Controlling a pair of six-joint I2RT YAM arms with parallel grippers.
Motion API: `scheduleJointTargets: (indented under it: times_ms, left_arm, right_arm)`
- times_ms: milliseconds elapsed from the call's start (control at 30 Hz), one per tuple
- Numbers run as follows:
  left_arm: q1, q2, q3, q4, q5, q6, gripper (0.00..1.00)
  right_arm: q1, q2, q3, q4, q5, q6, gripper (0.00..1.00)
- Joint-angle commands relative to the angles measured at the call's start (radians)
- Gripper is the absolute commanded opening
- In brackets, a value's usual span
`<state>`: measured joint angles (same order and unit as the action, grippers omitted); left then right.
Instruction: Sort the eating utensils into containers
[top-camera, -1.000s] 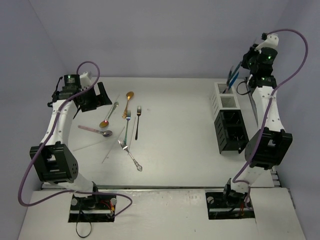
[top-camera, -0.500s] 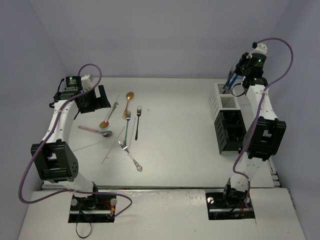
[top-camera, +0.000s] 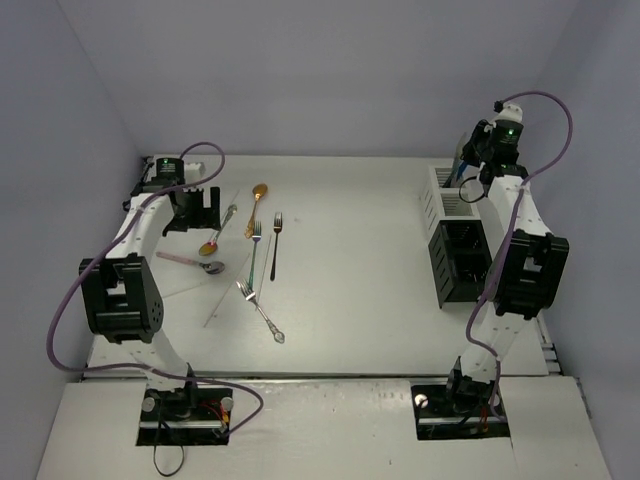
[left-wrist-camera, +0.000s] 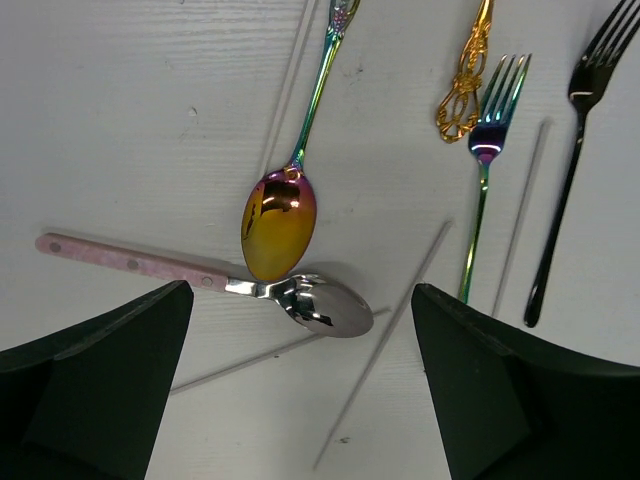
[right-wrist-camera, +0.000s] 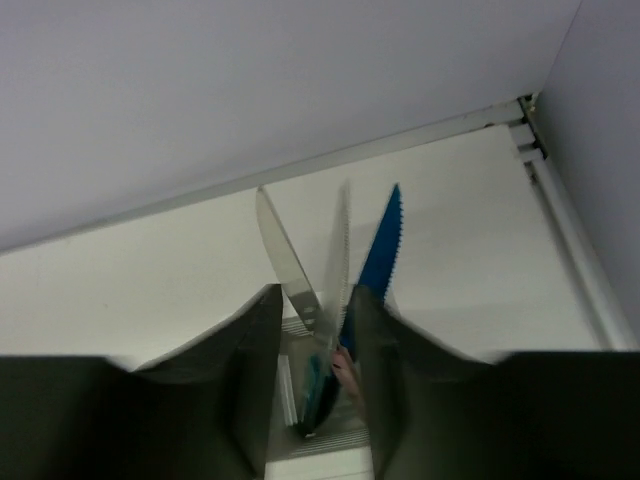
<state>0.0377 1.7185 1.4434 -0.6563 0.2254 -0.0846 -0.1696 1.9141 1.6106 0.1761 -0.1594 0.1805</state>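
My left gripper (top-camera: 196, 212) (left-wrist-camera: 300, 330) is open and hangs over the cutlery on the left. Under it lie a pink-handled silver spoon (left-wrist-camera: 325, 305) (top-camera: 196, 262) and an iridescent gold spoon (left-wrist-camera: 278, 225) (top-camera: 214, 241), bowls touching. Nearby lie a gold spoon (top-camera: 258, 196), a teal fork (left-wrist-camera: 488, 140) (top-camera: 255, 246), a dark fork (left-wrist-camera: 570, 170) (top-camera: 275, 245), a silver fork (top-camera: 260, 311) and thin pale sticks (left-wrist-camera: 385, 350). My right gripper (top-camera: 470, 178) (right-wrist-camera: 313, 300) is over the white container (top-camera: 437, 196) (right-wrist-camera: 320, 440), jaws narrowly apart around upright knives: silver (right-wrist-camera: 283, 250), serrated and blurred (right-wrist-camera: 338, 250), blue (right-wrist-camera: 380, 245).
The black container (top-camera: 462, 265) stands just in front of the white one at the right. The back and side walls are close to the right gripper. Purple cables loop over both arms.
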Motion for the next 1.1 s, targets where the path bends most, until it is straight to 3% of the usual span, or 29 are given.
scheduleJointTargets:
  times_ms: [0, 133, 367, 567, 633, 700, 1067]
  left_arm:
    - [-0.054, 0.014, 0.068, 0.012, -0.124, 0.081, 0.89]
    - [-0.071, 0.064, 0.099, 0.003, -0.147, 0.086, 0.85]
    - [-0.024, 0.014, 0.078, -0.036, 0.012, 0.372, 0.71]
    - [0.062, 0.027, 0.130, -0.389, 0.234, 0.856, 0.71]
    - [0.096, 0.038, 0.145, -0.454, 0.257, 1.031, 0.71]
    - [0.120, 0.060, 0.149, -0.511, 0.268, 1.136, 0.71]
    - [0.134, 0.176, 0.173, -0.533, 0.356, 1.586, 0.71]
  right_arm:
    - [-0.001, -0.030, 0.004, 0.099, -0.022, -0.004, 0.43]
    - [-0.001, -0.067, 0.000, 0.095, -0.036, -0.004, 0.47]
    - [0.012, -0.223, -0.022, 0.077, -0.202, -0.054, 0.48]
    - [0.084, -0.358, -0.089, -0.030, -0.282, -0.254, 0.76]
    - [0.118, -0.391, -0.126, -0.050, -0.274, -0.305, 0.84]
    - [0.144, -0.418, -0.169, -0.066, -0.259, -0.340, 0.99]
    - [0.163, -0.467, -0.218, -0.138, -0.267, -0.385, 1.00]
